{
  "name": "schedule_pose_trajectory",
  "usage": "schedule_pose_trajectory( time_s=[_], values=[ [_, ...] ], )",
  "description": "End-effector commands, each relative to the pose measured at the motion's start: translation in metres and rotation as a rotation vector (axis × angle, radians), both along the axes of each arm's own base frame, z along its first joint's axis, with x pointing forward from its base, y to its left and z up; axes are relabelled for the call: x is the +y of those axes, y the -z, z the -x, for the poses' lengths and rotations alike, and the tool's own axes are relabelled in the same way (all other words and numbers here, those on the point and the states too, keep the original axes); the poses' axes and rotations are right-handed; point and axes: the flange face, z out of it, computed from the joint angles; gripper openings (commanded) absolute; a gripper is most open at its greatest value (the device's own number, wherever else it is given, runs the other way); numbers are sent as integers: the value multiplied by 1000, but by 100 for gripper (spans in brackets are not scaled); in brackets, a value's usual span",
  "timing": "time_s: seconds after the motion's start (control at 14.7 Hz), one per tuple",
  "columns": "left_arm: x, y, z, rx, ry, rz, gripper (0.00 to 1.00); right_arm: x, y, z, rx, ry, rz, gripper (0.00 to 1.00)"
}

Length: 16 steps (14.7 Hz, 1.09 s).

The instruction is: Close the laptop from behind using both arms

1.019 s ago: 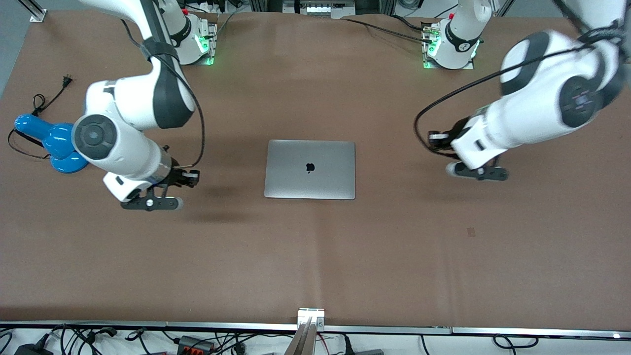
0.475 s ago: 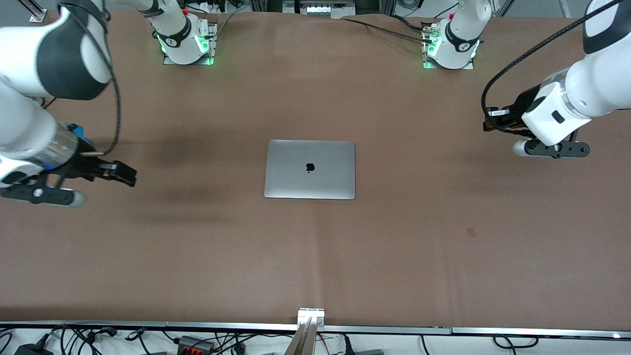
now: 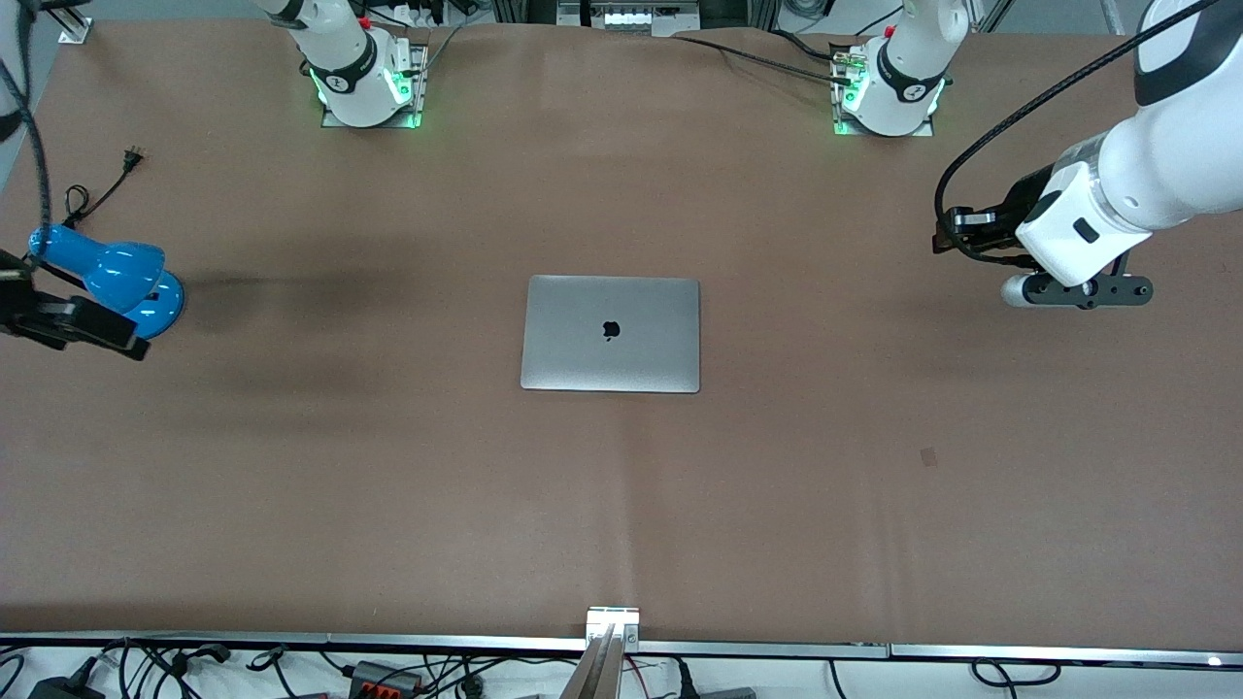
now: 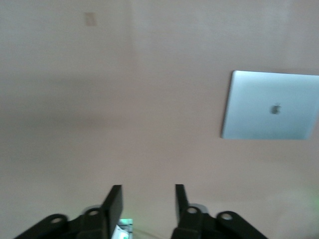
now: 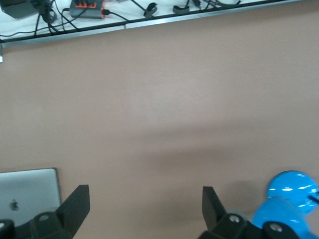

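A: Where were the grippers?
B: Left gripper (image 4: 144, 201), fingers narrowly apart, hung near the left arm's desk edge; right gripper (image 5: 144, 204), spread wide, hung beside the glossy blue desk lamp (image 3: 117, 279).

A: And the slim silver-grey metal laptop (image 3: 611, 333)?
B: Mid-desk, lid flat; judged complete, so the arms should keep clear.

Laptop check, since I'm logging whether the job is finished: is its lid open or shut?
Shut. The laptop lies flat on the table, lid down with the logo facing up; no keys or screen show.

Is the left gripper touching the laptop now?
Apart. The front view shows the left gripper over bare table, well clear of the closed laptop.
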Motion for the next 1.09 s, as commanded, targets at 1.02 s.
schedule_pose_trajectory(
  time_s=[1.02],
  values=[
    [38, 16, 31, -118, 32, -42, 100, 0, 11, 88, 62, -95, 64, 100]
  ],
)
